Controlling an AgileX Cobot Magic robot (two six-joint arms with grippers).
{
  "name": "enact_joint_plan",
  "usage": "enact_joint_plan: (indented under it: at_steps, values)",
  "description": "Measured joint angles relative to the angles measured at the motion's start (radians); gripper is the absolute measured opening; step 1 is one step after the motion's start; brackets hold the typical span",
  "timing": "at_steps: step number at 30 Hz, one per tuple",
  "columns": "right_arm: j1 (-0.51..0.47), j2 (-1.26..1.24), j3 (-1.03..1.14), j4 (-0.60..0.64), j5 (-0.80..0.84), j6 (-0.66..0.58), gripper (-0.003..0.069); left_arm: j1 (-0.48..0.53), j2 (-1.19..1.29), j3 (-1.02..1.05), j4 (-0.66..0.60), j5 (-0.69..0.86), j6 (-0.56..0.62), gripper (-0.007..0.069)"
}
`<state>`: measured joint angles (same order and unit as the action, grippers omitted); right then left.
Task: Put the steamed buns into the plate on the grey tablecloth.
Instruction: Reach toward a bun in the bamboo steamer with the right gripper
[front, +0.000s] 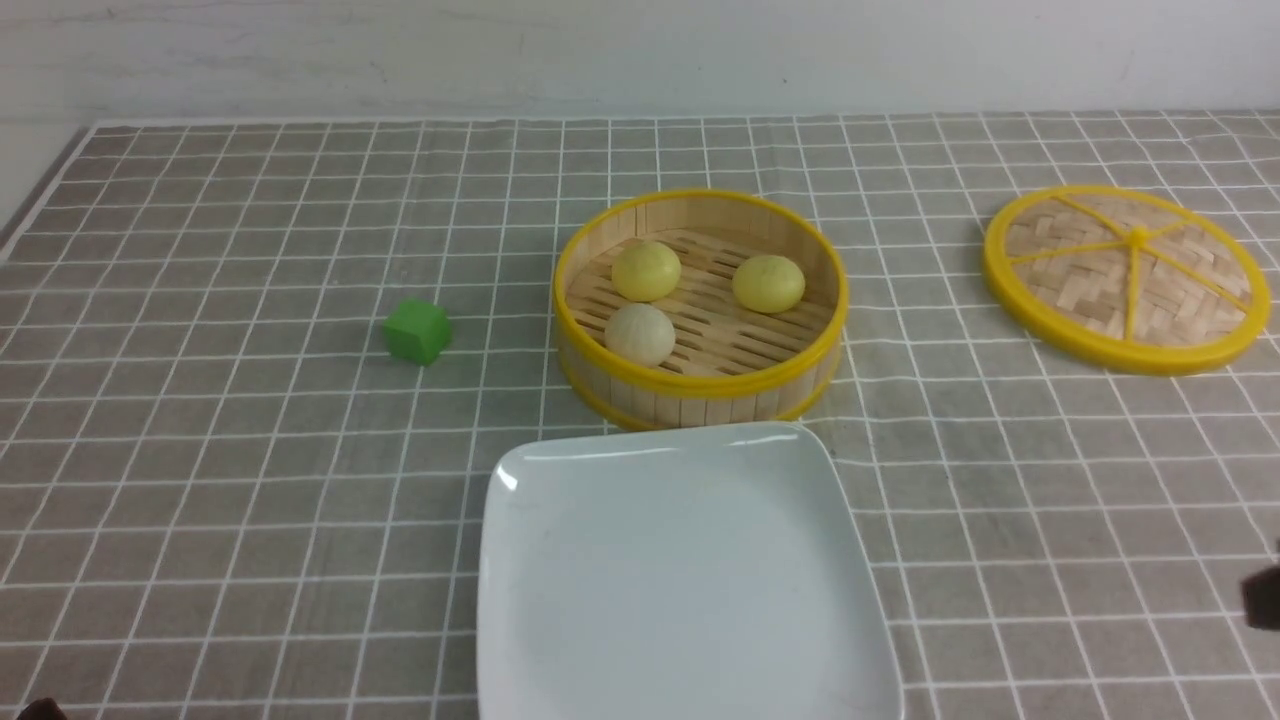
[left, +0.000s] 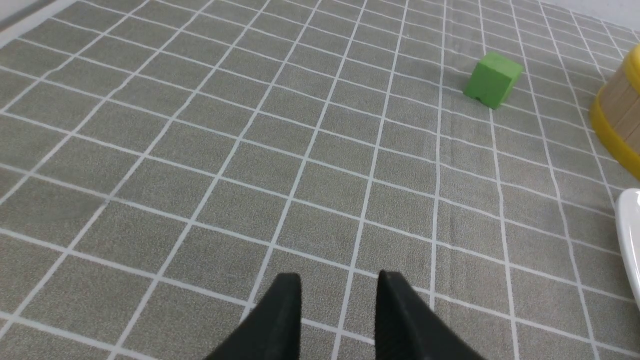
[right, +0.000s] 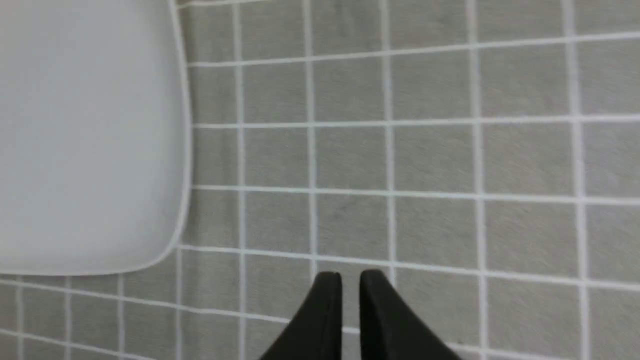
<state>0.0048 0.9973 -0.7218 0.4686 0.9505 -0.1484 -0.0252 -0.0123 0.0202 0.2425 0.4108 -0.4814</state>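
**Three buns in the steamer, both hands empty**

The left hand (left: 340, 277) is spread above the grey tablecloth (front: 250, 480), pinching nothing. The right hand (right: 351, 275) is barely parted and also empty. The plate (front: 680, 580) lies between the hands, nearer the right one. The steamed buns (front: 646, 270) sit ahead of both hands, inside the steamer (front: 700, 400) just past the plate.

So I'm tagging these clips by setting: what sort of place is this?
Probably a staged tabletop test bench rather than a real kitchen: a grey tablecloth against a bare white wall, with a bamboo steamer, an empty plate and a stray green cube.
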Motion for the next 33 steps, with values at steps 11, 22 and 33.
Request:
enact_joint_plan:
  at_steps: [11,22,33]
  values:
    - [0.218,0.439,-0.401,0.152,-0.146,-0.199,0.0295,0.0,0.0,0.0,0.0,0.0,0.0,0.024]
    - [0.368,0.89,-0.933,-0.126,-0.139,-0.125,0.0362,0.0,0.0,0.0,0.0,0.0,0.0,0.024]
    - [0.379,1.198,-1.188,-0.293,-0.216,-0.122,0.0418,0.0,0.0,0.0,0.0,0.0,0.0,0.024]
